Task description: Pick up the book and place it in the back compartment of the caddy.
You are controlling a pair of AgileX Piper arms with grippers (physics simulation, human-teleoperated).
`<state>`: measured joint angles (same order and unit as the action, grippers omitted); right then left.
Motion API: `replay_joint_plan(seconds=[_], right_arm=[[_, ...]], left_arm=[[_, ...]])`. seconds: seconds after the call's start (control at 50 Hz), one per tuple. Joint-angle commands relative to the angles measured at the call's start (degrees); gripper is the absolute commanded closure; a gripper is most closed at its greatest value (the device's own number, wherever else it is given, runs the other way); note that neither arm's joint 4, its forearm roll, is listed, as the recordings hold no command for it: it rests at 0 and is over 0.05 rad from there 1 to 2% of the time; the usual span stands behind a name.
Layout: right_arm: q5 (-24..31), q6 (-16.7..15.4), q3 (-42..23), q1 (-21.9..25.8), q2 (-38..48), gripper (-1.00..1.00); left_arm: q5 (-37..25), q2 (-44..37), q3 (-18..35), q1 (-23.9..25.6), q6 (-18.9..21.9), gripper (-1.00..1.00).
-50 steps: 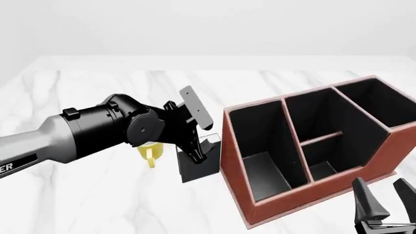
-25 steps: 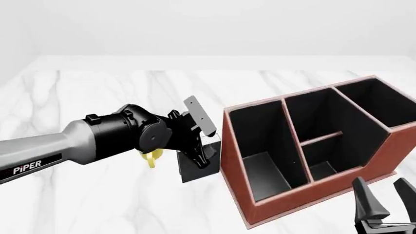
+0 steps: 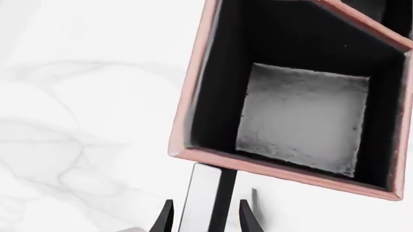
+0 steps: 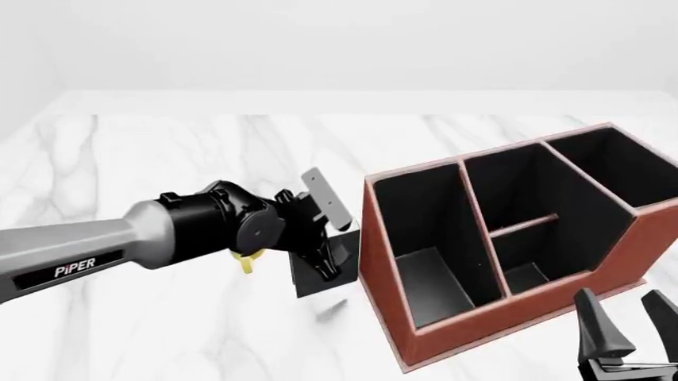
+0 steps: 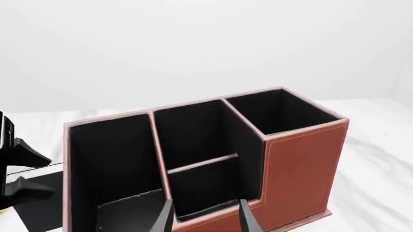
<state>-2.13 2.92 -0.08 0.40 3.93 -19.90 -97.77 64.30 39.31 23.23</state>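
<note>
1. Front view: a white marble bench point(image 4: 159, 317) holds a large red-brown caddy point(image 4: 466, 317) on the right, its black inside split by dividers into sections.
2. The black book point(image 4: 314, 279) stands upright just beside the caddy's left wall, with a thin gap between them.
3. The left arm reaches in from the left, and its tool point(image 4: 324, 266) is down on the book's top edge.
4. Left wrist view: the two fingers of the left tool point(image 3: 205, 220) sit on either side of the book point(image 3: 208, 198), its white page edge and black cover seen edge-on; whether the fingers press on it I cannot tell.
5. A yellow mug point(image 4: 247, 259) is mostly hidden behind the left arm, near the book.
6. The right tool point(image 4: 633, 329) waits low at the front right corner, fingers apart, holding nothing; its wrist view looks over the caddy point(image 5: 297, 159)
</note>
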Motion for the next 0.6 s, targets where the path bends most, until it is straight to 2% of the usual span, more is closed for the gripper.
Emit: replay_joint_plan(seconds=[0.02,0.4,0.42,0.44,0.6], right_arm=[[0.2,0.1,0.0,0.0,-0.2,-1.00],[0.0,0.2,0.0,0.0,0.0,-1.00],[-0.1,0.2,0.0,0.0,0.1,-1.00],[0.1,0.2,0.0,0.0,0.0,-1.00],[-0.6,0.3,0.0,-0.1,0.6,-1.00]], left_arm=[[1.7,-2.4,-1.0,-1.4,1.3,-1.00],[2.7,-3.5,-1.3,-1.5,1.3,-1.00],[2.8,-3.6,-1.3,-1.8,1.4,1.00],[2.3,-2.9,-1.7,-0.8,0.4,1.00],[-0.9,-0.8,-0.5,-0.5,-0.4,1.00]])
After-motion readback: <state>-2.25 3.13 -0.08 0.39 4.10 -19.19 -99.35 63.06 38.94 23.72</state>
